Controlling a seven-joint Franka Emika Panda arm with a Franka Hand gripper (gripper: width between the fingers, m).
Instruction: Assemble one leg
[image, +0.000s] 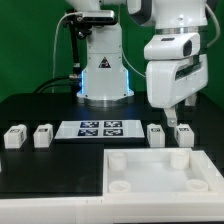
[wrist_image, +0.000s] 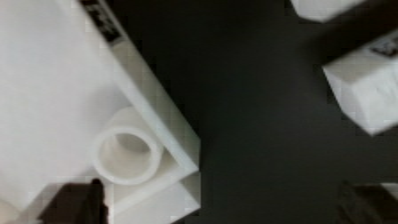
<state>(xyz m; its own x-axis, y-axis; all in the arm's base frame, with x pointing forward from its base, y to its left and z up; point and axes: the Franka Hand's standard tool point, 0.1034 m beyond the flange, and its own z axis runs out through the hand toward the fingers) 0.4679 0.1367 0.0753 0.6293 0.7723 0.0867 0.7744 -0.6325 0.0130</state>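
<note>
Hovering empty, fingers spread wide, our tool (image: 171, 117) hangs just above the leg (image: 183, 133) lying farthest from the marker board (image: 97, 128) on the exterior view's right; we judge a short descent remains.

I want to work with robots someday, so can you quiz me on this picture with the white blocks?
1. How many small white blocks lie on the black table?
2. True or false: the gripper hangs open and empty near the two blocks on the exterior view's right.
3. Where is the marker board? A) between the two pairs of blocks B) on the big white tray C) in the gripper
Key: 1) four 2) true 3) A
</note>
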